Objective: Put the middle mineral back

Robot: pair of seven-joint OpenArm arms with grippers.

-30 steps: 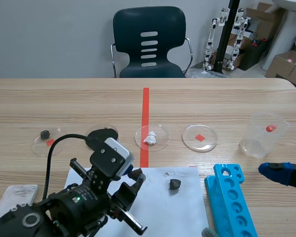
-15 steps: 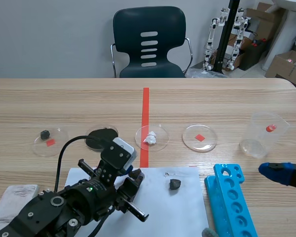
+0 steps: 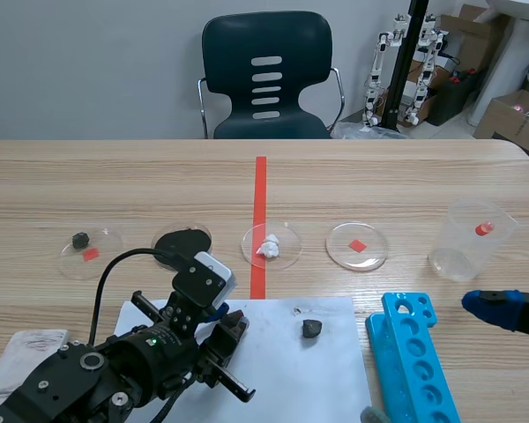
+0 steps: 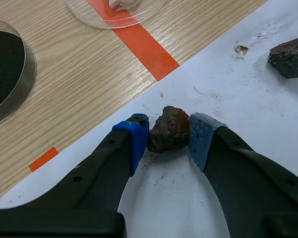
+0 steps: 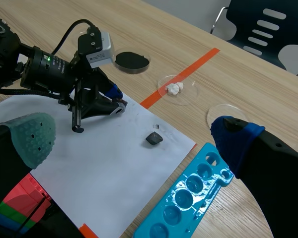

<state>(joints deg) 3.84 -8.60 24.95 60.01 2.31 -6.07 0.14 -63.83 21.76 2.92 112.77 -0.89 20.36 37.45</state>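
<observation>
The reddish-brown mineral (image 4: 170, 129) is rough, pitted and dull, pinched between the left gripper's (image 4: 169, 138) soft blue pads (image 4: 138, 136), which are dotted and rubbery. The fingers behind them are smooth matt black plastic. The dark grey mineral (image 4: 291, 58) looks coarse and matt too. The white paper sheet (image 4: 248, 114) under them is matt, smudged with rusty dust. The table (image 4: 79, 84) is pale wood grain with a faint sheen. The petri dish (image 4: 31, 69) of matt black powder (image 4: 2, 64) is clear and glossy; the tube rack (image 3: 414, 361) is shiny blue plastic
</observation>
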